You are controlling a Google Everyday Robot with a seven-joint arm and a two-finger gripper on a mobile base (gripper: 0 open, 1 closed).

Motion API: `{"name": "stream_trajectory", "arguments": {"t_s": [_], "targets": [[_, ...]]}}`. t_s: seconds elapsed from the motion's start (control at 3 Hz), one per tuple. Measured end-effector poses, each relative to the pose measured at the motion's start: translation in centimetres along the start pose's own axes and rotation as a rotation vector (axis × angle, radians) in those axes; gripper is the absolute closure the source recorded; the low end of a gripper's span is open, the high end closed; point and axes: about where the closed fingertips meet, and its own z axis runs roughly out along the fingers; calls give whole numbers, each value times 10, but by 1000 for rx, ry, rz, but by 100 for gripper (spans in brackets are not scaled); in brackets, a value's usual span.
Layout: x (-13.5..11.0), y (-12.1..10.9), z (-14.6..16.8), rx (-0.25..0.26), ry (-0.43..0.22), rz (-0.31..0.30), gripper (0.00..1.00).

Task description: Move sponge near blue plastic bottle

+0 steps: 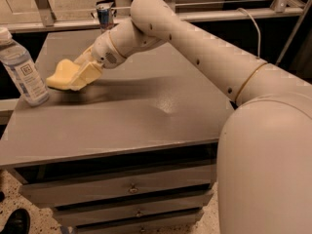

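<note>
The robot's big, rounded cream-coloured body (265, 165) fills the right side. Beside it is the wide grey metal table (146, 111), with a flat matte top and three shut drawers (122, 189) stacked in its front, each with a small knob.

The long cream arm (204, 48) rises from the body, crosses over the back right of the table, bends at a thick joint near the far edge and slopes down towards the left front.

Upright at the table's left edge is the tall pale-blue clear plastic bottle (22, 69). Its white cap (4, 33) is on and its white label (27, 72) carries a small dark square. I cannot tell what, if anything, is inside it.

At the arm's end the hand (80, 76) is low over the left part of the table, pointing at the bottle, its yellowish blocky fingers (88, 71) opening around the pale yellow, wavy-edged foam sponge (61, 76). The sponge sticks out leftwards from the hand, near the bottle's right side but apart from it. It is very close to the tabletop, and I cannot tell whether it touches.

A short blue-and-silver metal can (104, 16) stands at the table's far edge, behind the arm's wrist.
</note>
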Motion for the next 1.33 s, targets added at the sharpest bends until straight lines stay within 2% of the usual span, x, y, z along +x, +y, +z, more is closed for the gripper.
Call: {"name": "stream_trajectory", "arguments": {"t_s": [0.33,0.67,1.33], "targets": [[-1,2,2,-7,1,-1,10],[-1,3,-1,-7,1,0,0],[-8,9,-33,36,-16,13,0]]}}
